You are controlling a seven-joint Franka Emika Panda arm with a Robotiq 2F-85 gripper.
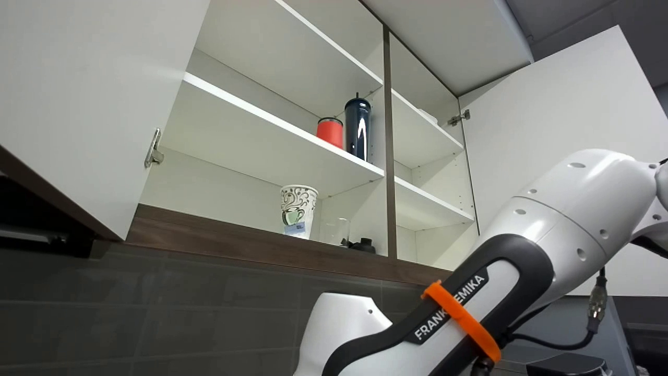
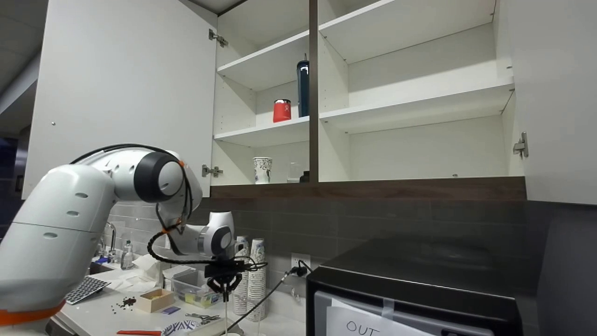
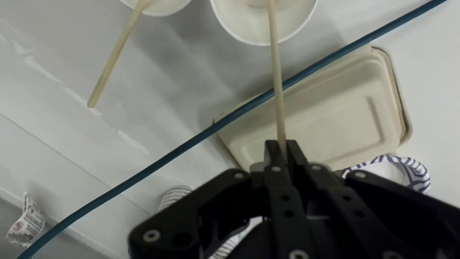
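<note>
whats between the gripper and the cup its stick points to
In the wrist view: the held stick, a blue cable crossing it, and part of the tan container.

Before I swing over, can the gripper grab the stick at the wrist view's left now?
Probably not yet: the gripper is shut on another stick, and the blue cable crosses between it and the left stick in that view. The left stick's free end looks uncovered.

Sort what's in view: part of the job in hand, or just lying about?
Job in hand, apparently:
gripper
wooden stick, clamped in it
white cup, which the stick points toward

Just lying about:
beige container
blue cable
stacked paper cups
red tumbler and dark blue bottle, both shelved
second stick, not held; possibly related
</note>
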